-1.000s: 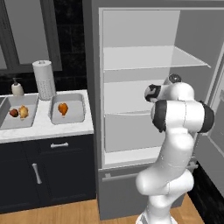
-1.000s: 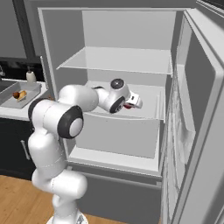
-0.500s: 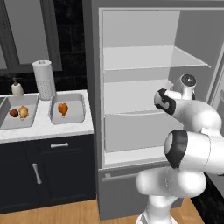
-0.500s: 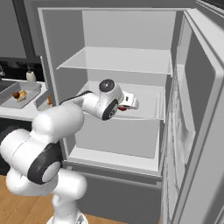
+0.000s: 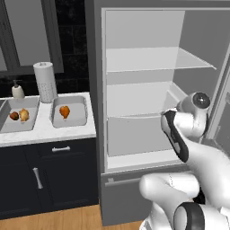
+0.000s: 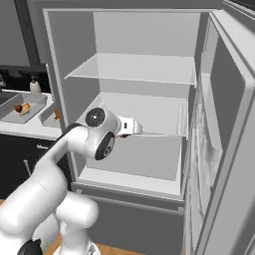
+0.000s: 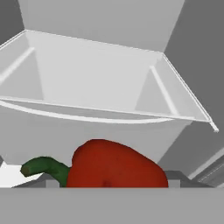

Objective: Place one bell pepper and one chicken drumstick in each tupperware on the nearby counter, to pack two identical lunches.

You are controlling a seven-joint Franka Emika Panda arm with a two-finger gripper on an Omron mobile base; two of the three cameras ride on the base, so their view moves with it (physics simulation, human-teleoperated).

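Your gripper [image 6: 133,127] mid-frame inside the fridge [image 6: 144,30], clamped on a red pepper [image 7: 116,165] (green stem pointing left), low in hand view.

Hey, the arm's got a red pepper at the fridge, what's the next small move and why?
Probably draw the gripper back out of the fridge toward the counter: the red bell pepper sits between its fingers, and the tupperware holding one drumstick has no pepper yet.

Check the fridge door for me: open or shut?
Open. The fridge door is swung wide to the right, exposing the bare shelves inside, and the arm reaches into the compartment with a red bell pepper at its end effector.
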